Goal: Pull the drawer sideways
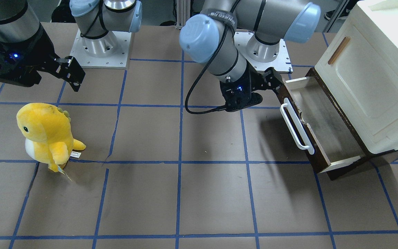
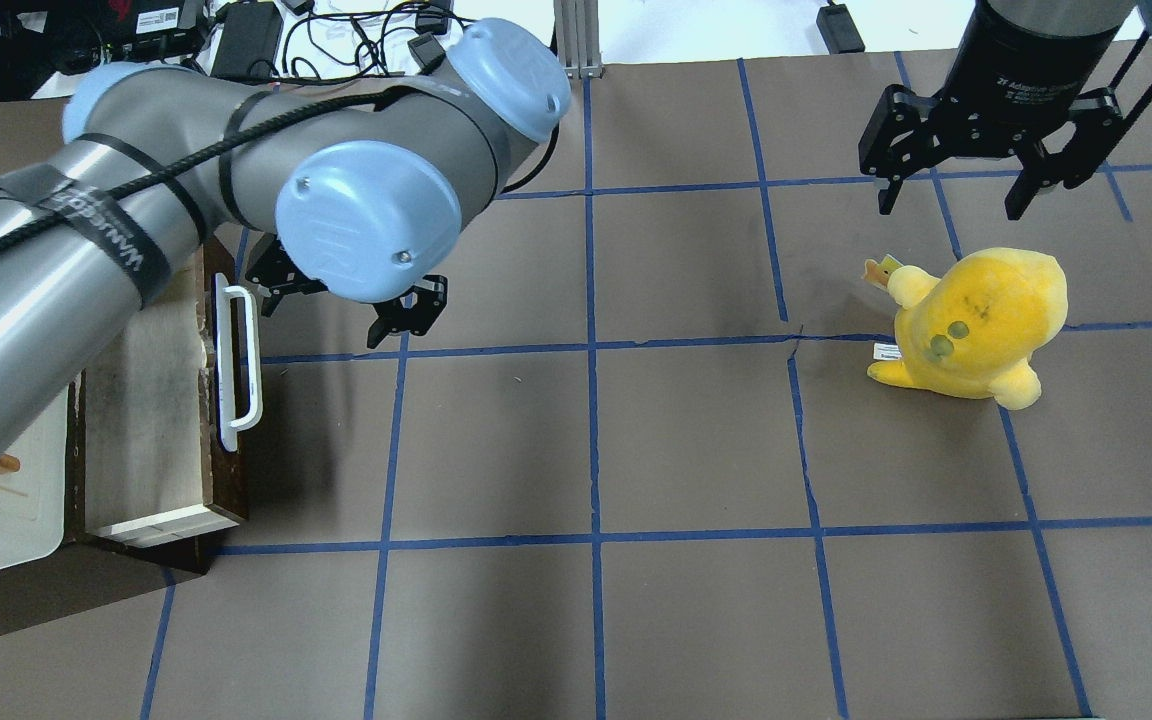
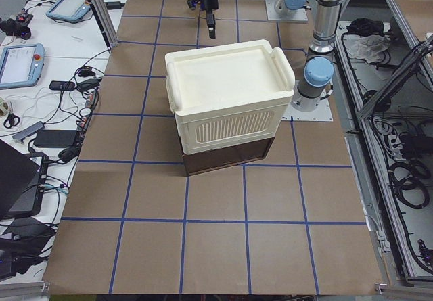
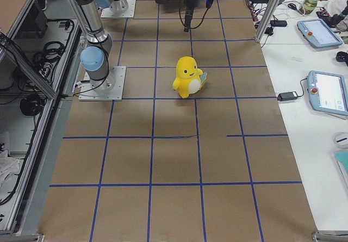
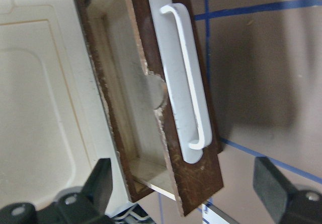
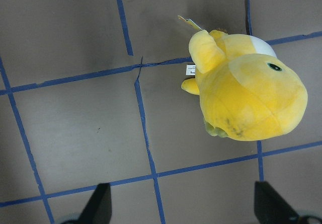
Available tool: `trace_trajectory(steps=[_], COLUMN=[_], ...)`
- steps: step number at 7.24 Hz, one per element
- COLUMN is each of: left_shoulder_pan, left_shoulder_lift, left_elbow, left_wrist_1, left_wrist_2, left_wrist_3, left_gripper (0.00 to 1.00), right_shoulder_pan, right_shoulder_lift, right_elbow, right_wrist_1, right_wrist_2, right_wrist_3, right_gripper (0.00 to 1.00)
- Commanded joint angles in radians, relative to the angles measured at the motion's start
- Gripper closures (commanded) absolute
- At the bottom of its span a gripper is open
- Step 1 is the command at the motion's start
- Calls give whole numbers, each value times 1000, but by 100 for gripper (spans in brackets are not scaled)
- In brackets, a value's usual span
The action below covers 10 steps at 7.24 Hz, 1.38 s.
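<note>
We judge the pull nearly done: the drawer (image 1: 323, 121) stands well out from under the cabinet (image 1: 375, 86), the left gripper (image 5: 186, 183) spread wide and seemingly clear of the handle (image 5: 188, 88), the right gripper (image 2: 951, 205) wide and empty, so the next move is likely a re-grip or a withdrawal.

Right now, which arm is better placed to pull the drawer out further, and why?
Left. The left gripper hangs open beside the drawer and its white handle; the right gripper is far off, near the yellow plush.

Bright even overhead light, soft shadows, sharp frames
</note>
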Motion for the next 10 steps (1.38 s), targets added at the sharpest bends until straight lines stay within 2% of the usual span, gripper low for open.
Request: trace_trajectory(steps=[1, 3, 5, 10], left_shoulder_pan=[90, 189, 287, 312], left_shoulder_lift=[146, 240, 288, 283], left_elbow=[3, 0, -11, -8], left_wrist_1=[26, 26, 26, 53], left_wrist_2=[-243, -384, -487, -495], left_wrist_3=[200, 279, 372, 374], left_gripper=[2, 2, 2, 1], right_shoulder_pan=[-1, 0, 0, -1], right_shoulder_lift=[0, 0, 0, 0], right_elbow=[0, 0, 0, 0], right_wrist_1=[0, 0, 0, 0], right_wrist_2=[0, 0, 0, 0], right_wrist_3=[0, 0, 0, 0], right_gripper=[0, 0, 0, 0])
